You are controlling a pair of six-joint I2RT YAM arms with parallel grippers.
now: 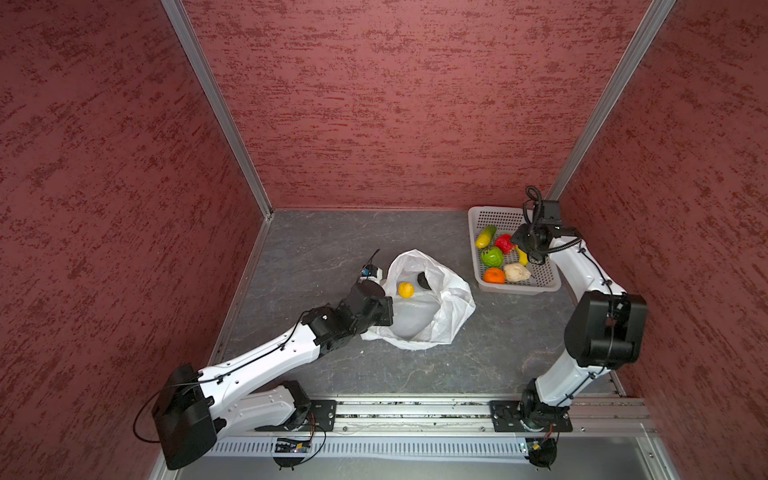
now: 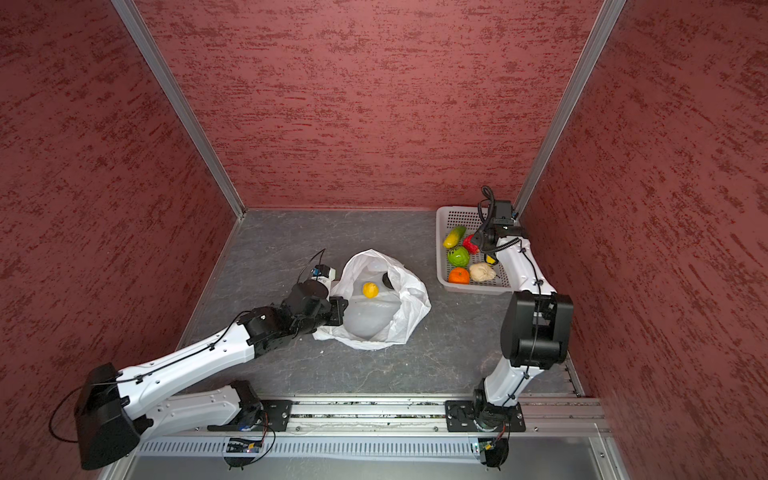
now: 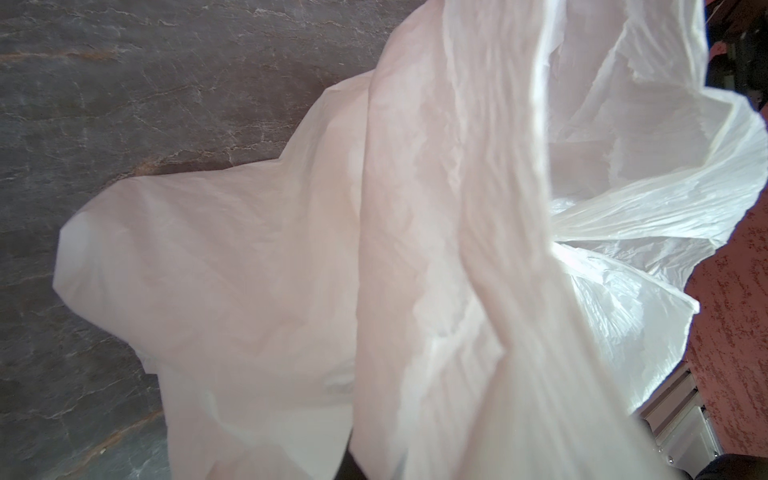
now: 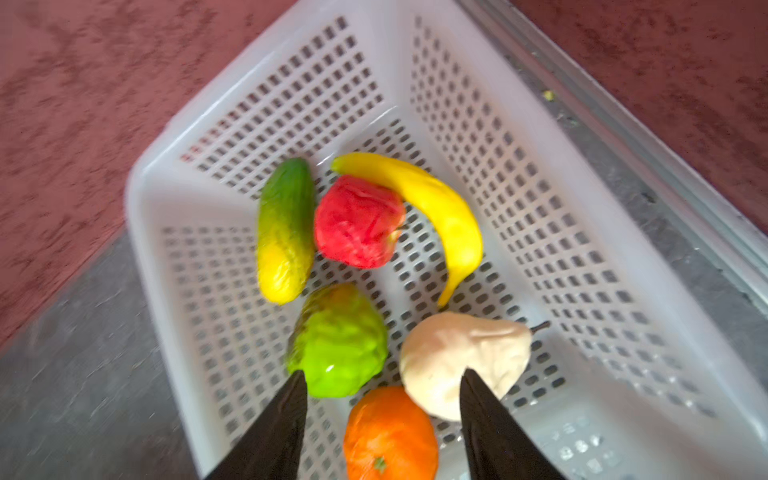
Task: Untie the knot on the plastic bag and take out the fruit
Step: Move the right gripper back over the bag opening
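Observation:
The plastic bag (image 1: 451, 309) lies mid-table with its mouth spread wide, and no knot shows. Inside it rest a yellow-orange fruit (image 1: 406, 289) and a small dark one (image 1: 424, 281). My left gripper (image 1: 386, 314) is shut on the bag's near-left edge. In the left wrist view the white plastic (image 3: 415, 208) covers the jaws. My right gripper (image 4: 382, 372) hangs open and empty over the white basket (image 4: 291, 83). In that basket lie a yellow-green oblong (image 4: 284, 232), a red fruit (image 4: 357, 222), a banana (image 4: 440, 208), a green one (image 4: 338, 340), a beige pear (image 4: 457, 357) and an orange (image 4: 390, 436).
The basket (image 1: 519, 287) stands at the back right, close to the red side wall and the corner post. Red walls close in three sides of the grey table (image 1: 316, 249). A metal rail (image 1: 415, 411) with both arm bases runs along the front edge.

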